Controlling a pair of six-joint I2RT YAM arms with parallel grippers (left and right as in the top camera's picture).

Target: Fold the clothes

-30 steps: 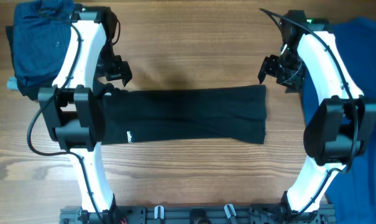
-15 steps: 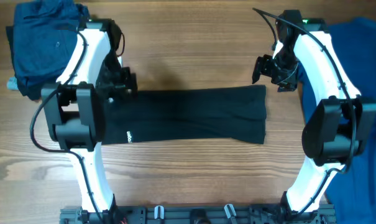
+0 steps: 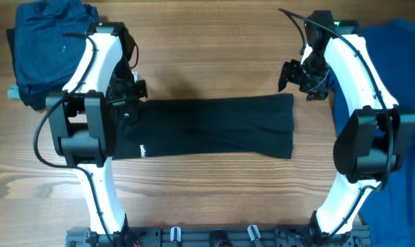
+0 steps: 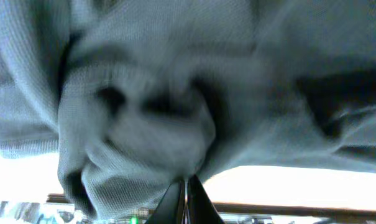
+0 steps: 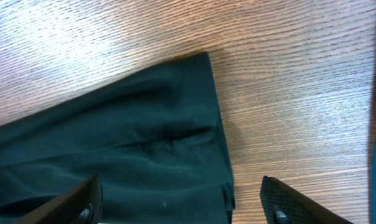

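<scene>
The left arm (image 3: pixel 90 130) covers the black T-shirt's (image 3: pixel 214 127) end; its white mark (image 3: pixel 143 149) is illegible.

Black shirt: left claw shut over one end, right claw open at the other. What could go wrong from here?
The left claw is shut but holds no wad of the black shirt; lifting may leave the cloth behind.
The right claw is open and holds nothing; a one-sided pull would likely skew the shirt.
The right arm is over the blue shirt and might snag it.

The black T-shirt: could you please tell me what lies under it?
Only the wooden table shows around the black T-shirt; anything beneath the cloth is covered.
</scene>
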